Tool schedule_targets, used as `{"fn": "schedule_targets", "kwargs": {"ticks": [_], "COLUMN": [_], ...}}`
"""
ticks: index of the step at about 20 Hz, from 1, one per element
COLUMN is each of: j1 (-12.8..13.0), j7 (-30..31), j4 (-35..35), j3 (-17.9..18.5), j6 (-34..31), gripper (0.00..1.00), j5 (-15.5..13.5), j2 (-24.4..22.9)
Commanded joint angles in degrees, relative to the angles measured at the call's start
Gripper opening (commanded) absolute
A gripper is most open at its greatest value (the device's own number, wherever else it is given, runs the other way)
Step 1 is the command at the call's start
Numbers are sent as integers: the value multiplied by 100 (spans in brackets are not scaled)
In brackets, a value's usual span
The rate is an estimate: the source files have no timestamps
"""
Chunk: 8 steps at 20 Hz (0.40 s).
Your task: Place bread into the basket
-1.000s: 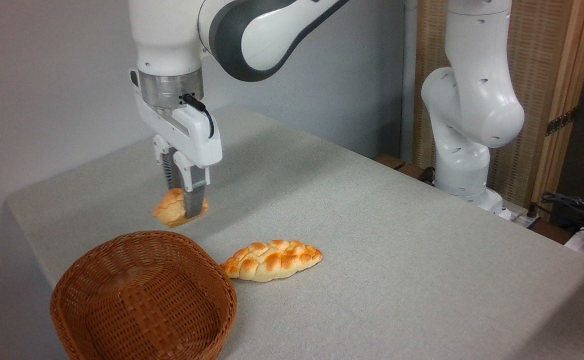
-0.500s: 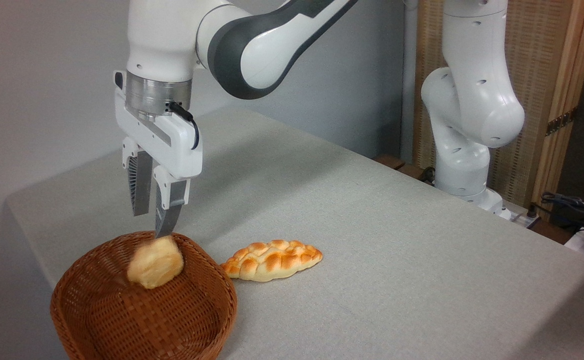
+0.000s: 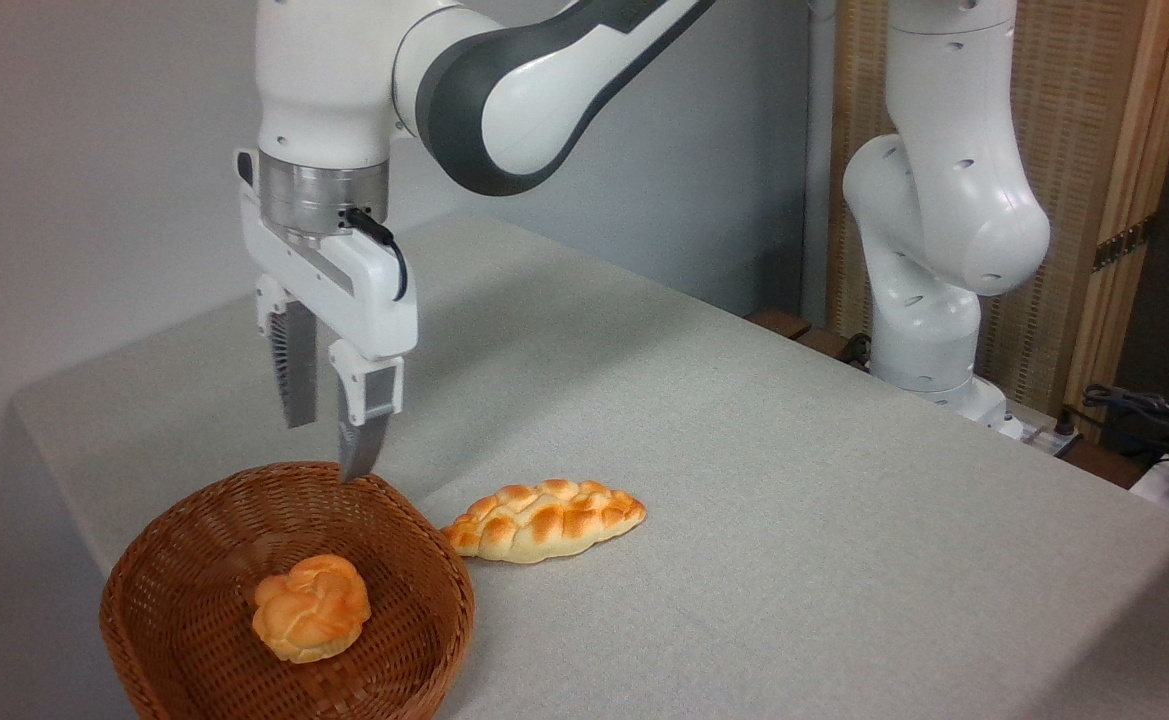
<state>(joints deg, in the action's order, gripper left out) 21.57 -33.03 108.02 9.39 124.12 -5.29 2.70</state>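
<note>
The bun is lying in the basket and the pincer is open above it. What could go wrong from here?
1. The open pincer hangs just above the basket rim; moving sideways low could clip and shift it.
2. The braided loaf touches or nearly touches the basket, so a nudge might push it.
3. The bun looks settled; little risk there.

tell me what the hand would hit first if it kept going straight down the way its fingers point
Probably the basket. The open hand points straight down with its fingertips just above the basket's far rim, so it would likely meet that rim or the woven floor just inside. The bread lies nearer the camera, seemingly off that line, though depth is unclear.
</note>
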Motion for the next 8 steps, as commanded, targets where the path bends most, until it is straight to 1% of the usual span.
{"fn": "schedule_targets", "kwargs": {"ticks": [1,3,4,7,8], "j1": [31,40,40,40,31], "j7": [25,16,16,-10,-10], "j4": [-35,-35,-35,-35,-35], "j3": [36,19,1,27,36], "j6": [-870,-1310,-1434,-1488,-1479], "gripper": [100,100,100,100,100], "j5": [168,484,572,565,521], "j2": [-147,-182,-191,-217,-226]}}
